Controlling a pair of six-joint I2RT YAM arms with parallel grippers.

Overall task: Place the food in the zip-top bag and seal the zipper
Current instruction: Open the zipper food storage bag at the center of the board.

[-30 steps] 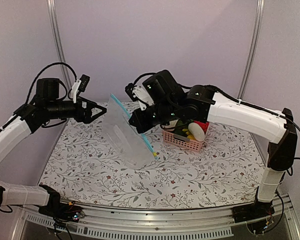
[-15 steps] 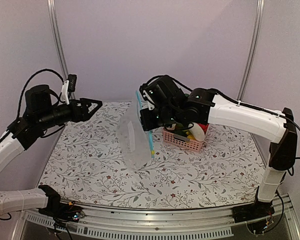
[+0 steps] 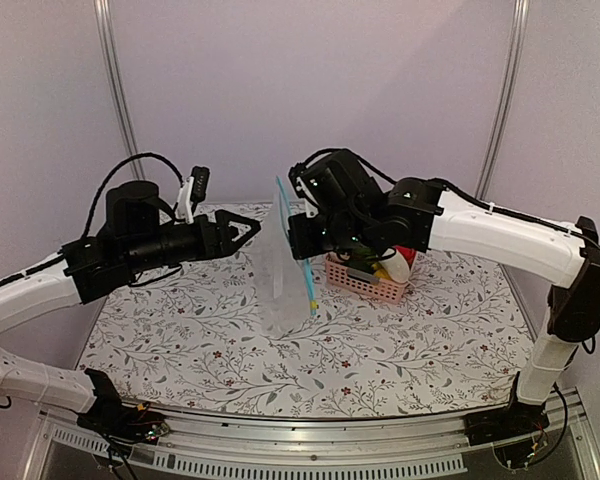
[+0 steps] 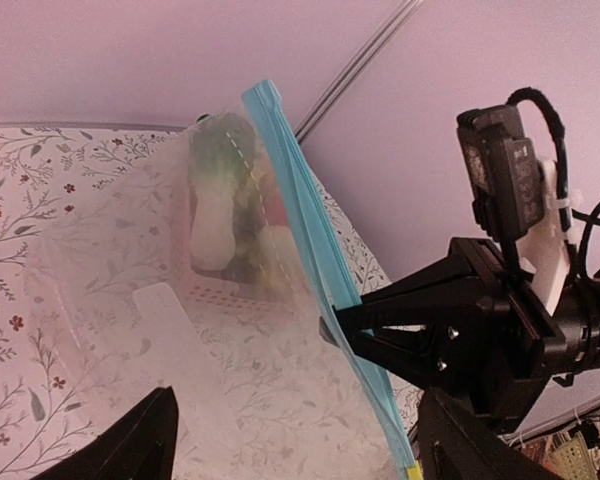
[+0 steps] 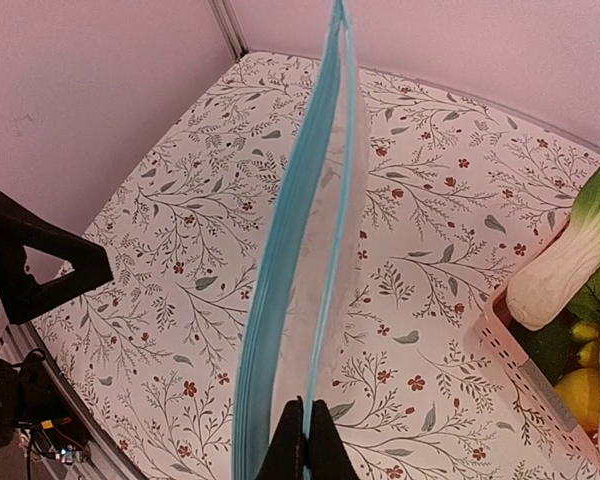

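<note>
A: How do the end effectors stand?

B: The right end effector (image 5: 305, 447) is clenched on the blue zipper (image 5: 295, 230), holding the clear bag (image 3: 280, 290) upright. Its bottom seems to hang above the flowered tabletop (image 3: 180, 330). The left end effector (image 3: 248, 232), spread and empty, hovers at the bag's nine o'clock.

A: And the food?

B: It's in the pink slatted basket (image 3: 365, 283), at the bag's three o'clock. The bok choy (image 5: 565, 265) is smooth and white-stemmed.

A: Which step?

B: Opening the mouth, I judge. The left must pinch one crinkly lip.
</note>
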